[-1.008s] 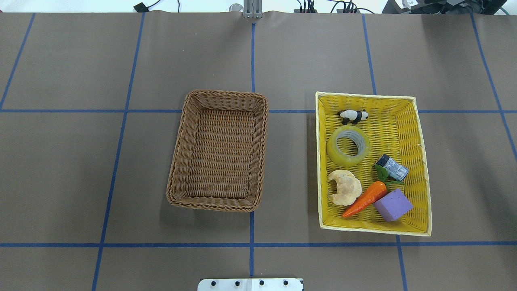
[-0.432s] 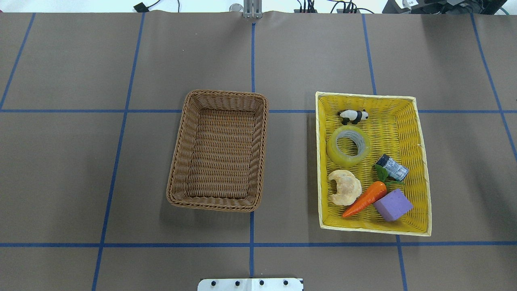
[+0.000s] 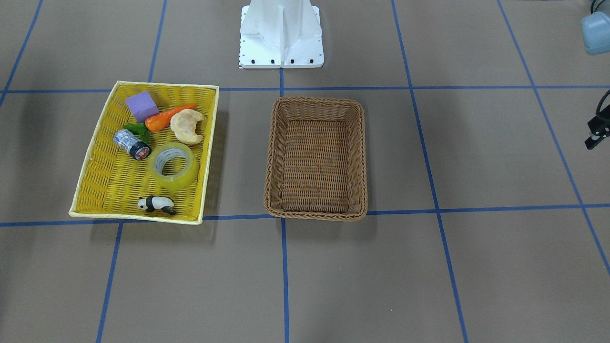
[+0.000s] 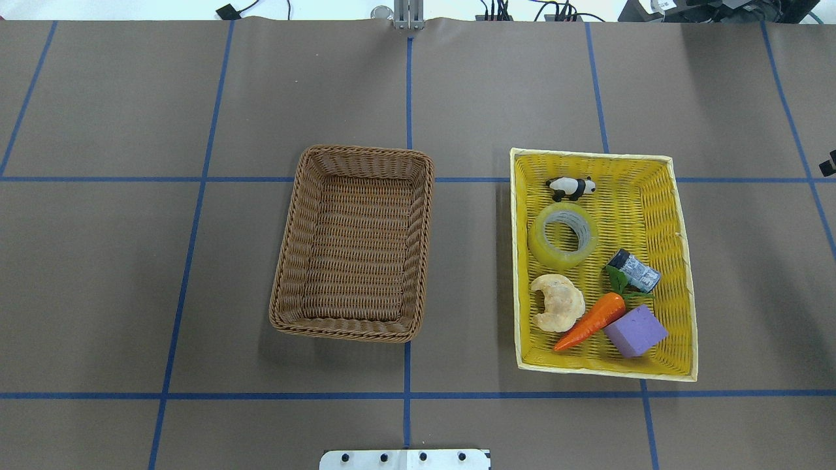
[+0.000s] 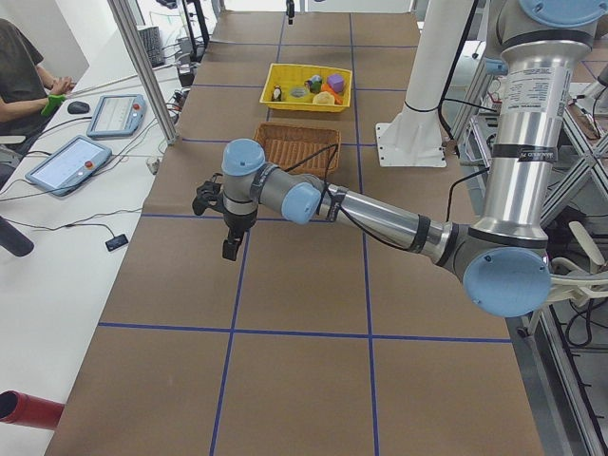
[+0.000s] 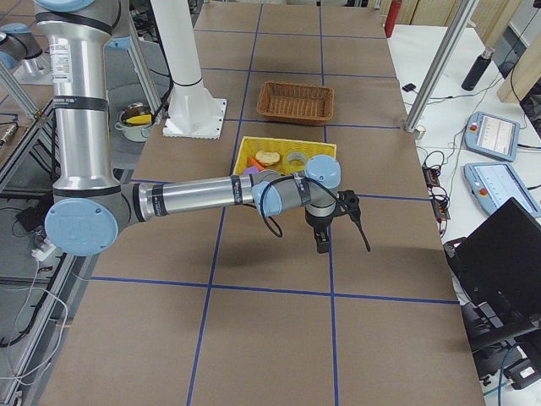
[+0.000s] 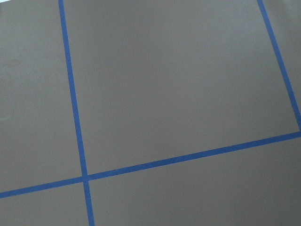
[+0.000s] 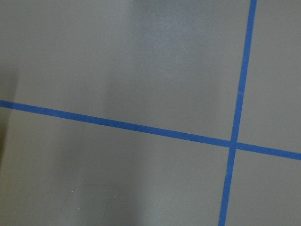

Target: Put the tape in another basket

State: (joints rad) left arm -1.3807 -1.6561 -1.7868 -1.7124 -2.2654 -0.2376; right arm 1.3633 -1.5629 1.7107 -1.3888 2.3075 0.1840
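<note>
The tape (image 4: 562,235) is a translucent yellow roll lying flat in the yellow tray (image 4: 679,215), between a panda figure and a croissant; it also shows in the front view (image 3: 173,166). The brown wicker basket (image 4: 353,151) stands empty left of the tray, but right of it in the front view (image 3: 316,101). My left gripper (image 3: 593,138) is only partly in view at the front view's right edge, far from both; the left side view (image 5: 231,249) shows it over bare table. My right gripper (image 4: 831,163) barely shows at the overhead's right edge. I cannot tell whether either gripper is open or shut.
The tray also holds a panda figure (image 4: 571,188), a croissant (image 4: 557,302), a carrot (image 4: 591,320), a purple block (image 4: 635,331) and a silver cylinder (image 4: 633,270). The robot's white base (image 3: 281,33) stands behind the basket. Both wrist views show only brown table with blue lines.
A dark bit of my right gripper has come into the overhead view at its right edge. The tape, basket and tray have not moved.
</note>
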